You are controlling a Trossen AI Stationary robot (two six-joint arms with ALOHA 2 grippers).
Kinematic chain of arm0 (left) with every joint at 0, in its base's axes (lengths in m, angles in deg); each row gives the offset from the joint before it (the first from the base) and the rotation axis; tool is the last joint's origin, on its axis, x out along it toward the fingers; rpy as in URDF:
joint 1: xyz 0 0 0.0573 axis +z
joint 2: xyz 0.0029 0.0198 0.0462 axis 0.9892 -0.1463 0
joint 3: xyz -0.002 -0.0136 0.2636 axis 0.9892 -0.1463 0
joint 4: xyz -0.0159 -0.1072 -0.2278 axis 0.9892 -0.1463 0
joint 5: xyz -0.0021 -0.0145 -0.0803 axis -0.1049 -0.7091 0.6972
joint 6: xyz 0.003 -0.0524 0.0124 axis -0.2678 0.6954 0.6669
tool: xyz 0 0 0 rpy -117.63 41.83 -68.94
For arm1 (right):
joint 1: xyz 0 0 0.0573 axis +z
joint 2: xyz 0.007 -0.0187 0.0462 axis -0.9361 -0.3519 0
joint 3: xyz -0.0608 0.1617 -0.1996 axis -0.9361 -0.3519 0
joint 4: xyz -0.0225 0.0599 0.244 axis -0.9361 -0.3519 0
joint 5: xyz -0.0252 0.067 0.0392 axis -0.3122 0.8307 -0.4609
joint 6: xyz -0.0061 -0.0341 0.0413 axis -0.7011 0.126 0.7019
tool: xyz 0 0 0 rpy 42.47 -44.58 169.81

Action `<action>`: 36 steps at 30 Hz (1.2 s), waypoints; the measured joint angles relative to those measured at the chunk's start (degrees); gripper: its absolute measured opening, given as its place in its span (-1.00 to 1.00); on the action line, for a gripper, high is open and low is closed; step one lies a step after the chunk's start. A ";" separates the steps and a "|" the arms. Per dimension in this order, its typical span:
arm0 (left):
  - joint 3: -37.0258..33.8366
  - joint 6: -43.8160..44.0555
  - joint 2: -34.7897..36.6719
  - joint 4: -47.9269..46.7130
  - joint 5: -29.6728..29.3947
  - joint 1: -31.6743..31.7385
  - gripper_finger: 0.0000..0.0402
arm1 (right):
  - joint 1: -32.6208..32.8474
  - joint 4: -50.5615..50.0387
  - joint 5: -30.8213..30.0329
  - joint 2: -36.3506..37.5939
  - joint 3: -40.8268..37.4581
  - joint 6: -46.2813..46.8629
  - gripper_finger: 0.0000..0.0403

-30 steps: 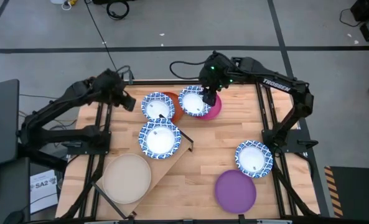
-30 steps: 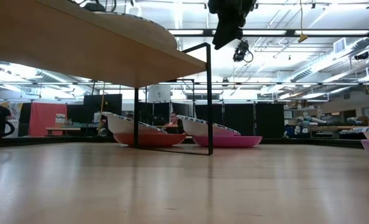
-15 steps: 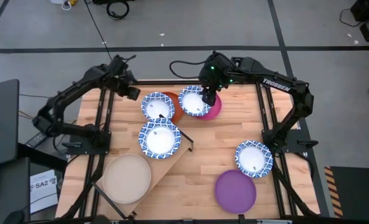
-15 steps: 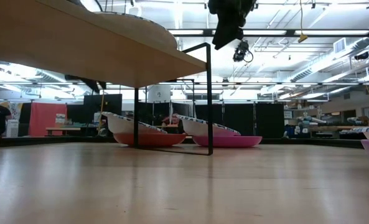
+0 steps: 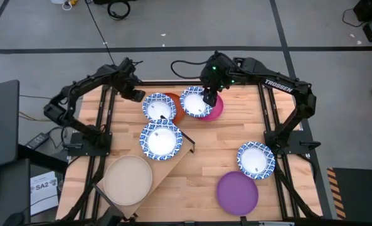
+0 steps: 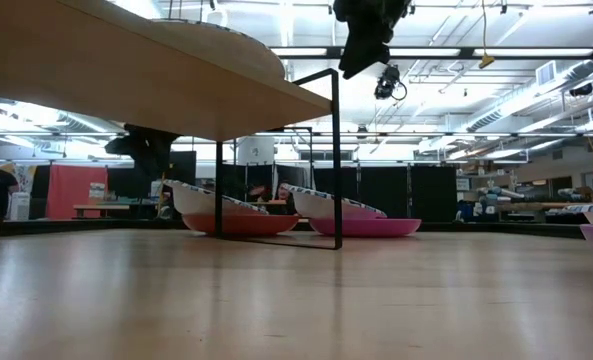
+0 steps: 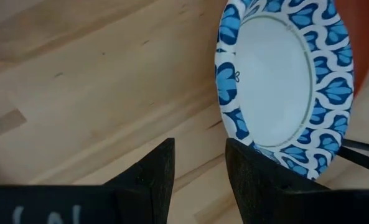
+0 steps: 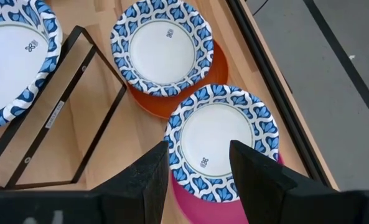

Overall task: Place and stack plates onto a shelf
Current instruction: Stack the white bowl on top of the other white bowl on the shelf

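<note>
I count four patterned plates, one each beige, purple, magenta, orange. Two sit on the shelf, seven o'clock. Left gripper and right gripper hover at twelve, both open, empty.

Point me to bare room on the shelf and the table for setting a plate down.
Shelf: both spots taken, by the beige plate and a blue-and-white plate; stack there. Table: bare wood between that shelf corner and the near-right blue-and-white plate, and left of the purple plate. Crowded at the far edge: orange-based and magenta-based pairs, with the right gripper over the latter.
</note>
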 joint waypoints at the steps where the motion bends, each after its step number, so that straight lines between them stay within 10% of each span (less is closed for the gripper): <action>1: 0.00 0.03 -0.34 0.01 0.05 -0.20 -0.26 | 0.00 0.15 0.00 0.00 0.00 -0.01 -0.13; 36: 0.00 4.39 -1.47 2.89 2.53 -4.28 -0.26 | 0.00 0.16 0.03 -0.04 0.00 -0.61 -0.13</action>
